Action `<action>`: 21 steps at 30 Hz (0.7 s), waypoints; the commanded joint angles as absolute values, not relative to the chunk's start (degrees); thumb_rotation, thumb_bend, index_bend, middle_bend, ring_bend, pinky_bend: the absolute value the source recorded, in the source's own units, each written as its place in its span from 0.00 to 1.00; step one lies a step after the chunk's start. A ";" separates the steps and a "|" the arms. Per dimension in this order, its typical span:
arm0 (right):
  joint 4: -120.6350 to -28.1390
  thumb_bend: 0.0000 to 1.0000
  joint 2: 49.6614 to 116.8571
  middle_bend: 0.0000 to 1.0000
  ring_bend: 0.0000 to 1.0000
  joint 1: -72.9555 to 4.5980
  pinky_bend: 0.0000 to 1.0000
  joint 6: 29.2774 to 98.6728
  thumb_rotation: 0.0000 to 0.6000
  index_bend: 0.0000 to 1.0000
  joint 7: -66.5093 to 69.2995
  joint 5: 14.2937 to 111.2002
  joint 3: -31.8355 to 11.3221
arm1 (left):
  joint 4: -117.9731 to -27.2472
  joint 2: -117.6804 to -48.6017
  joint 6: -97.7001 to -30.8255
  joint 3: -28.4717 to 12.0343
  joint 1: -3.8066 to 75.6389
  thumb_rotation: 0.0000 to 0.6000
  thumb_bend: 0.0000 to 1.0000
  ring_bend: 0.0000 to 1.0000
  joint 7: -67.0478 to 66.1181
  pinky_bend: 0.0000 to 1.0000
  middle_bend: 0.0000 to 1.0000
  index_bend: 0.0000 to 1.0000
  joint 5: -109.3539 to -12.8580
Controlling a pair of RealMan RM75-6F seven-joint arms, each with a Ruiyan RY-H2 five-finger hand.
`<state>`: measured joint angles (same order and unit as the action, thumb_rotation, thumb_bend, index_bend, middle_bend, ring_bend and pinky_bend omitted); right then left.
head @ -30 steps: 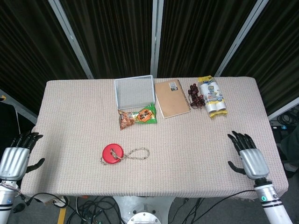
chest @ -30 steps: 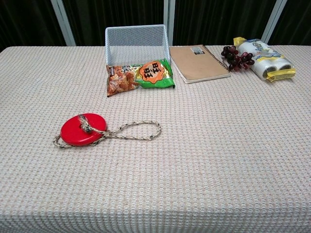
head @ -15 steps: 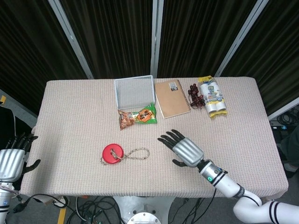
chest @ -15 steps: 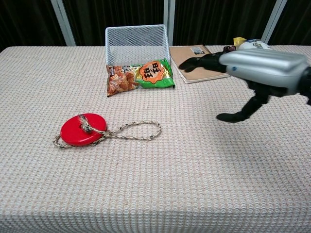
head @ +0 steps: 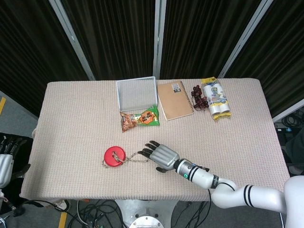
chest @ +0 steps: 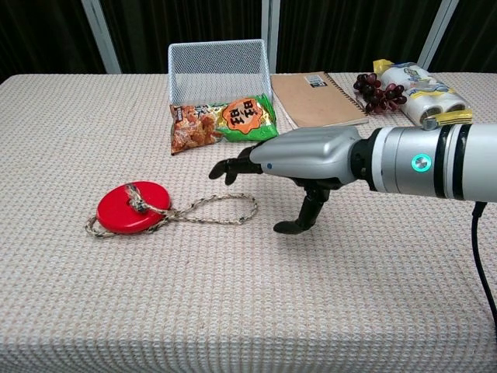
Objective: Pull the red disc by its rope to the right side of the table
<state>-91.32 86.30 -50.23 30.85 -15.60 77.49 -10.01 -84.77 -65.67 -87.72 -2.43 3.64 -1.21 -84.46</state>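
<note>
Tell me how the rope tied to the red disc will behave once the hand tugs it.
The rope lies in a slack loop, so it is probably limp and will straighten before the red disc moves. The disc lies flat, so it should slide, not roll, though the textured tablecloth may drag. The right hand holds nothing.

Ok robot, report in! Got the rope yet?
Right hand open above the rope loop, not gripping. Left hand off the table edge. Red disc left of centre. Nothing in the way.
</note>
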 commanded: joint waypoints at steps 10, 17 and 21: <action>-90.77 0.28 86.81 0.23 0.00 -52.62 0.00 30.85 1.00 0.00 -17.28 73.16 -6.61 | -84.47 -65.49 -88.02 -2.72 3.42 1.00 0.18 0.10 -0.89 0.19 0.17 0.22 -84.68; -90.17 0.29 86.88 0.38 0.00 -52.71 0.00 32.55 1.00 0.00 -16.03 72.36 -5.86 | -84.53 -65.45 -87.06 -2.41 3.58 1.00 0.18 0.10 -0.57 0.19 0.17 0.22 -84.82; -89.61 0.29 86.85 0.47 0.00 -53.13 0.00 32.07 1.00 0.00 -14.21 71.58 -5.77 | -84.40 -65.37 -86.89 -2.40 3.53 1.00 0.19 0.10 -0.03 0.19 0.17 0.23 -84.74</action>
